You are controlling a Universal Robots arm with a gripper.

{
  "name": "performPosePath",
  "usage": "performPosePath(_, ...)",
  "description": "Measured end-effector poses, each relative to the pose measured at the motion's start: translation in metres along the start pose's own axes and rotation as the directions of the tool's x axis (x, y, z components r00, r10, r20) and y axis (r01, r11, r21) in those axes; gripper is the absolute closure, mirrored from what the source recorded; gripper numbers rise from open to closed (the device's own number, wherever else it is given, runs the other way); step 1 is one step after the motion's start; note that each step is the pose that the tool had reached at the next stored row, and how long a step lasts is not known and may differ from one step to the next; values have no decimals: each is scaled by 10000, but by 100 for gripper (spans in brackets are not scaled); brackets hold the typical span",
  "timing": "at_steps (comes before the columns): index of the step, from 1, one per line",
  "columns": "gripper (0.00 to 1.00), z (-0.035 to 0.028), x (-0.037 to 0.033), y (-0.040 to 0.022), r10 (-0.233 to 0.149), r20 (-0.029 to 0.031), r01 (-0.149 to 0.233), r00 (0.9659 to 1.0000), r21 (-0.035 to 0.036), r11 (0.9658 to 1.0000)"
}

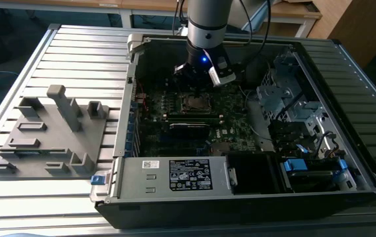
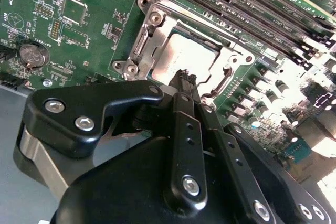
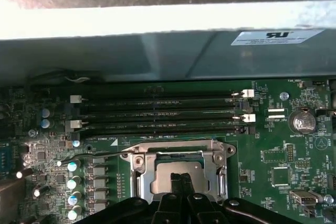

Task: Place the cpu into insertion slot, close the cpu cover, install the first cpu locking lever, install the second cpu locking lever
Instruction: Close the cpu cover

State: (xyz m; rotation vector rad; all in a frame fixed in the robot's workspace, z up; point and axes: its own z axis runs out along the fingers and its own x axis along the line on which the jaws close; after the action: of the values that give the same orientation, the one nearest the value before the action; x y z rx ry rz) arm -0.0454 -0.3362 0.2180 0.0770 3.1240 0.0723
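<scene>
Black gripper (image 2: 184, 77) fingers are pressed together, pinching nothing. Directly below their tips lies the cpu (image 2: 181, 59), seated in its socket, framed by the lowered cpu cover (image 2: 142, 45).

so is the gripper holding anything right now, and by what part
Nothing visible: the gripper is shut and empty, its tips just over the seated cpu.
</scene>
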Motion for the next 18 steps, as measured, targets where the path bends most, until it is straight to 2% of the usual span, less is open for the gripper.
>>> performPosePath(6, 89, -42, 0, 2, 29, 5, -29, 10000, 7, 10000)
performPosePath(11, 89, -40, 0, 2, 37, 53, -37, 10000, 5, 10000)
performPosePath(14, 89, -39, 0, 2, 45, 61, -45, 10000, 7, 10000)
performPosePath(16, 89, -38, 0, 2, 83, 67, -83, 9999, 43, 10000)
performPosePath(18, 89, -38, 0, 2, 119, 74, -120, 9999, 135, 9998)
